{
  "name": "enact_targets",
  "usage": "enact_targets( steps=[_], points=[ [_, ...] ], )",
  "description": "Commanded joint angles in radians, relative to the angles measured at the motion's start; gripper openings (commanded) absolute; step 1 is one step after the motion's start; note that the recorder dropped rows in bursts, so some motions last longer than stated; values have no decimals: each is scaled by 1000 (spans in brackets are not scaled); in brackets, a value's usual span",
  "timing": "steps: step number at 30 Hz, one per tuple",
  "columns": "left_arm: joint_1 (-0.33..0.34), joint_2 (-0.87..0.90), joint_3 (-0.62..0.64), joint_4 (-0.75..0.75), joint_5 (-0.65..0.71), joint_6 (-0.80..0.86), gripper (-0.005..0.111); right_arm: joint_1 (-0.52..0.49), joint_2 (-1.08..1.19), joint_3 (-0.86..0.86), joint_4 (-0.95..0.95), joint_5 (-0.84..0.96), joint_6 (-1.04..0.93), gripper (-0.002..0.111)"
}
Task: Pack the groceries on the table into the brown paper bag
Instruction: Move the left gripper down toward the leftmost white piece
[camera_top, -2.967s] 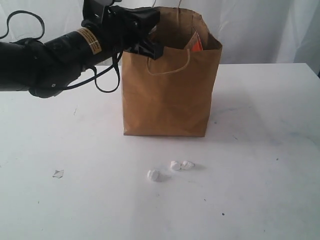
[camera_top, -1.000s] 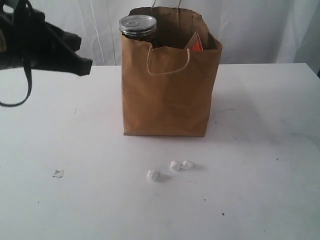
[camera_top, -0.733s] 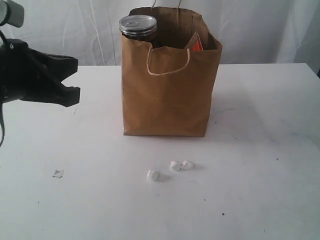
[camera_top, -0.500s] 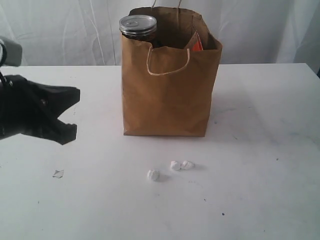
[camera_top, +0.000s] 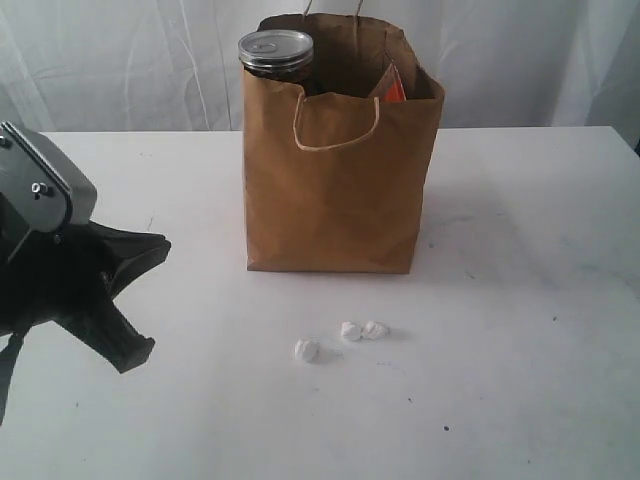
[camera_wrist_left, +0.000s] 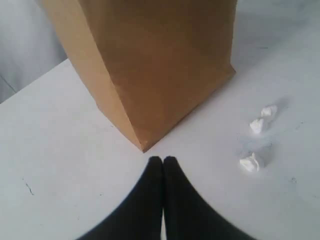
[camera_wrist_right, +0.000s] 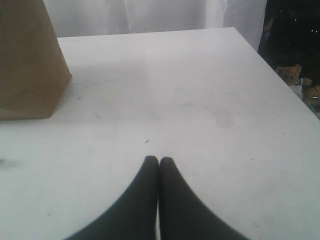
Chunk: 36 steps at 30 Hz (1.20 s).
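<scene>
The brown paper bag (camera_top: 340, 190) stands upright at the table's middle back. A dark silver-topped can (camera_top: 276, 52) pokes out of its left top corner, and an orange-labelled pouch (camera_top: 392, 88) shows at the right inside. Three small white lumps (camera_top: 349, 331) lie on the table (camera_top: 520, 330) in front of the bag. My left gripper (camera_top: 150, 300) hangs well above the table at the front left, shut and empty; in its wrist view the gripper (camera_wrist_left: 163, 159) points at the bag's (camera_wrist_left: 160, 60) near corner, lumps (camera_wrist_left: 257, 125) off to the side. My right gripper (camera_wrist_right: 159, 159) is shut and empty above bare tabletop, well clear of the bag (camera_wrist_right: 27, 65).
White curtains hang behind the table. In the right wrist view the table's edge (camera_wrist_right: 280, 75) falls away to a dark area holding small teddy bears (camera_wrist_right: 292, 75). The other groceries are out of view.
My left arm drew back from the bag's top, leaving the can standing in the bag. It swung left and sank, but is still well above the table's front left.
</scene>
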Motion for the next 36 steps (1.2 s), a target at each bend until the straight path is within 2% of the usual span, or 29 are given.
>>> enact_targets(
  steps=[1, 2, 3, 5, 7, 9, 12, 17, 21, 24, 31, 36],
  points=[
    [1, 11, 8, 39, -11, 20, 14, -9, -3, 5, -1, -4, 1, 0],
    [1, 14, 9, 39, -9, 20, 21, -9, -3, 5, -1, -4, 1, 0],
    [1, 16, 9, 39, -9, 20, 37, -9, -3, 5, -1, -4, 1, 0],
    [1, 16, 9, 39, -9, 20, 55, -9, -3, 5, -1, -4, 1, 0],
    [1, 16, 9, 39, -11, 20, 66, -9, -3, 5, -1, -4, 1, 0],
    [1, 16, 9, 39, -11, 20, 72, -9, -3, 5, -1, -4, 1, 0],
    [1, 16, 9, 36, -95, 20, 74, -9, -3, 5, -1, -4, 1, 0],
    [1, 45, 9, 30, -315, -73, 74, -9, -3, 5, -1, -4, 1, 0],
    [1, 133, 9, 30, -404, -137, 71, -9, -3, 5, -1, -4, 1, 0],
    [1, 222, 9, 23, -454, -137, 69, -9, -3, 5, -1, -4, 1, 0],
    [1, 417, 9, -82, -695, -125, 67, -9, -3, 5, -1, -4, 1, 0],
    [1, 479, 9, -132, -711, -5, 67, -9, -3, 5, -1, -4, 1, 0]
  ],
)
